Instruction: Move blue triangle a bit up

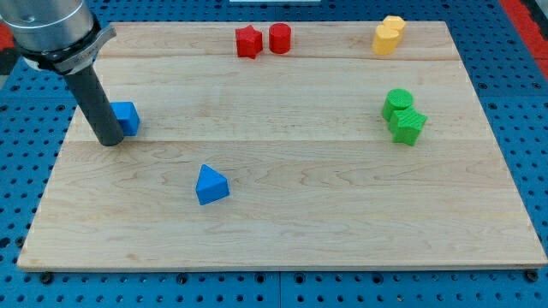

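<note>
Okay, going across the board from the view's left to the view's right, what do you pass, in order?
My tip → blue cube → blue triangle → red blocks → yellow blocks → green blocks.

I see a pale wood board [282,222] w/ lengthwise grain, filling most of the view; seams btwn planks run 9 to 3 o'clock. Under and around it, a blue perforated base [17,205] w/ a regular grid of small holes, showing at 9, 3 and 6 o'clock. At approx 1 o'clock, top corner, a bit of red surface [524,17]. Light is even and soft, shadows short. No walls or windows visible to me.
</note>
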### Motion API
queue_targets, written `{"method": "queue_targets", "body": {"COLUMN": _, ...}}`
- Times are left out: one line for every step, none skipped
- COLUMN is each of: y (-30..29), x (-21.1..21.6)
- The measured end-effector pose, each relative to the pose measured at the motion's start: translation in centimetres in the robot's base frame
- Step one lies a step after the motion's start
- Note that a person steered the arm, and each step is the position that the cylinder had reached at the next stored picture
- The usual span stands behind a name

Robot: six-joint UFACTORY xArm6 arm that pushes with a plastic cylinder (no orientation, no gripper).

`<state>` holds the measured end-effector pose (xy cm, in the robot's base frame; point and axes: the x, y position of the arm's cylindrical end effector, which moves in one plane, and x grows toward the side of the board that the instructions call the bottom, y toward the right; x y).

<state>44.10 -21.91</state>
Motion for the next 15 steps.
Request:
{"method": "queue_targets", "body": {"y": 0.0, "x": -0.9}}
{"method": "queue_targets", "body": {"y": 0.0, "x": -0.9}}
{"method": "queue_targets", "body": {"y": 0.0, "x": 2.3}}
{"method": "queue_targets", "body": {"y": 0.1, "x": 7.5}}
{"method": "queue_targets", "body": {"y": 0.2, "x": 8.7}}
{"method": "queue_targets", "body": {"y": 3.5, "x": 12.1}}
{"method": "queue_targets", "body": {"y": 8.8, "x": 15.6}}
{"method": "queue_targets", "body": {"y": 15.5, "x": 15.9}}
{"method": "queue_targets", "body": {"y": 20.6, "x": 14.3}}
{"method": "queue_targets", "body": {"y": 21.3, "x": 13.4}}
{"method": "queue_targets", "body": {"y": 21.0, "x": 13.0}}
{"method": "queue_targets", "body": {"y": 18.5, "x": 11.6}}
{"method": "queue_targets", "body": {"y": 15.2, "x": 10.5}}
{"method": "queue_targets", "body": {"y": 14.1, "x": 10.4}}
{"method": "queue_targets", "body": {"y": 14.1, "x": 10.4}}
